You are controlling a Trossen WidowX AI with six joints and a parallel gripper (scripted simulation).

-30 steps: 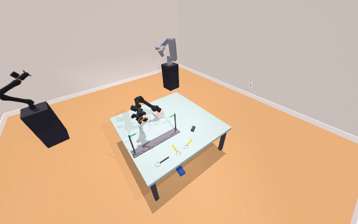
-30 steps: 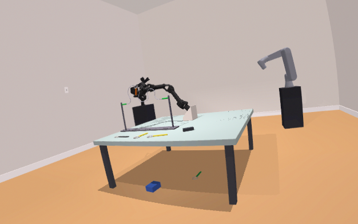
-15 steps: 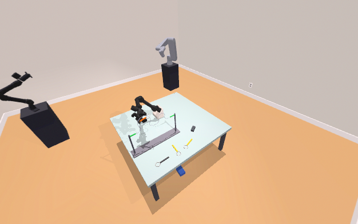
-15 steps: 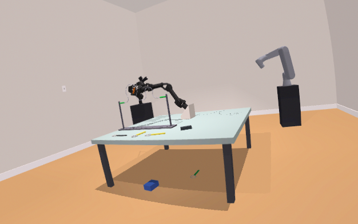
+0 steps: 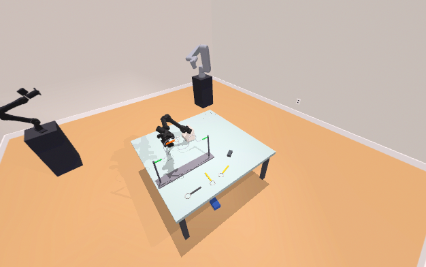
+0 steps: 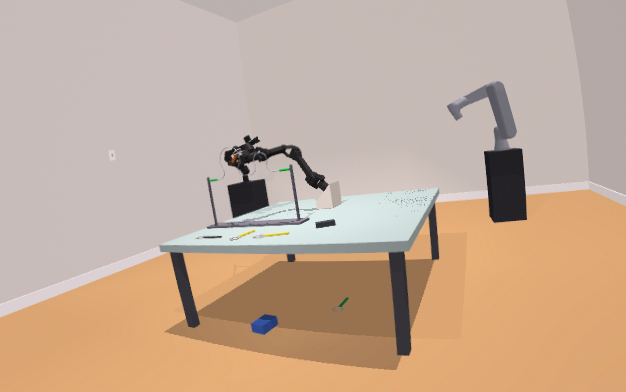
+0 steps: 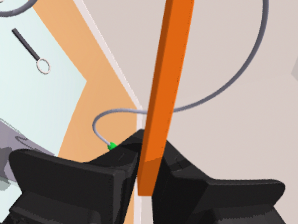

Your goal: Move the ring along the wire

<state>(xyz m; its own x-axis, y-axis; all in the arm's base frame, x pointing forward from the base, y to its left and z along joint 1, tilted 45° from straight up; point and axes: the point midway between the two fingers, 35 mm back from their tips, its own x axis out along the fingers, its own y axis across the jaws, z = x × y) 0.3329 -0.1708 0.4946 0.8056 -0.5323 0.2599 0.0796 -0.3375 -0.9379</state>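
Observation:
My gripper (image 5: 168,143) (image 6: 231,157) (image 7: 148,135) is shut on the orange handle (image 5: 170,142) (image 6: 234,159) (image 7: 169,85), high above the table. The handle runs up out of the wrist view; its ring is outside that view and too small to make out surely in the top and exterior views. The grey wire (image 7: 215,92) passes behind the handle in the wrist view; whether they touch is unclear. One green part (image 5: 158,161) (image 6: 213,180) (image 7: 112,146) is at one post (image 5: 156,173) (image 6: 212,202), the other green part (image 5: 205,138) (image 6: 284,170) at the other post (image 5: 208,146) (image 6: 295,192).
A pale block (image 5: 188,137) (image 6: 329,197) stands by the arm's base. A dark block (image 5: 230,153) (image 6: 325,223), two yellow-handled rings and a dark-handled ring (image 5: 195,191) (image 6: 212,237) (image 7: 26,44) lie on the table. Other arms stand on black pedestals.

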